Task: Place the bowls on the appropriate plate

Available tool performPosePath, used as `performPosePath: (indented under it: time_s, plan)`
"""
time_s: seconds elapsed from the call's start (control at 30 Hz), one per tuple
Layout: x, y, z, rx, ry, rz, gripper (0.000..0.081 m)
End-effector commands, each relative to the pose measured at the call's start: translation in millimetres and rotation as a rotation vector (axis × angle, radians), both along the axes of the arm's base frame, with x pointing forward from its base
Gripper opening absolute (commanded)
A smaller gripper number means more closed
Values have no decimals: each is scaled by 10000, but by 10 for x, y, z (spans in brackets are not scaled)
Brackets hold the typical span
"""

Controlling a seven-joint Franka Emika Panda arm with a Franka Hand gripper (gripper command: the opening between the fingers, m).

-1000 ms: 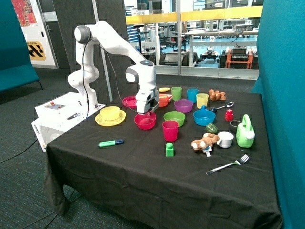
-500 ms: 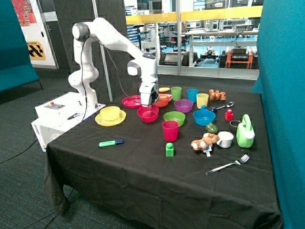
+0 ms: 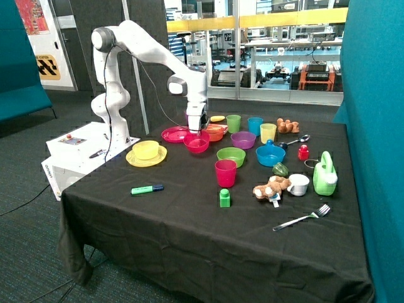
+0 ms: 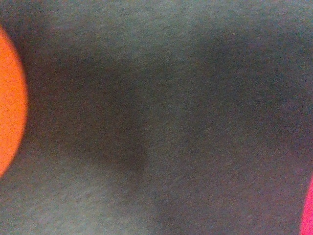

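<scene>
My gripper (image 3: 196, 130) is shut on the rim of the pink-red bowl (image 3: 196, 144) and holds it just above the black cloth, next to the pink plate (image 3: 173, 134). The yellow bowl (image 3: 146, 149) sits on the yellow plate (image 3: 146, 159) near the robot's base. The wrist view shows only dark cloth, an orange edge (image 4: 10, 98) and a pink-red sliver (image 4: 309, 210); the fingers and the bowl's body are out of that view.
An orange bowl (image 3: 216, 133) is right behind the held bowl. A green bowl (image 3: 231, 155), purple bowl (image 3: 243, 139), blue bowl (image 3: 270, 154) and the taller pink-red cup (image 3: 225, 172) stand nearby. A green marker (image 3: 147, 189) and green block (image 3: 225, 198) lie nearer the front.
The gripper has carried the pink-red bowl up off the cloth and toward the back of the table, closer to the pink plate.
</scene>
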State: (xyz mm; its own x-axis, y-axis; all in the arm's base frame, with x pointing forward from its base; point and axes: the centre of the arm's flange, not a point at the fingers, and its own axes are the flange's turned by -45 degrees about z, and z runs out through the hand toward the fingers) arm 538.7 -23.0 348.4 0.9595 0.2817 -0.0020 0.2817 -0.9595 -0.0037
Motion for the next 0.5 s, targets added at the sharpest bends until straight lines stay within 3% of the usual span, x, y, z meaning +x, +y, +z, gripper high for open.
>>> performPosePath:
  time_s: [0.0, 0.47]
  plan:
    - [-198, 230, 53, -30, -30, 292, 0]
    - [-504, 598, 91, -28, -31, 1061, 0]
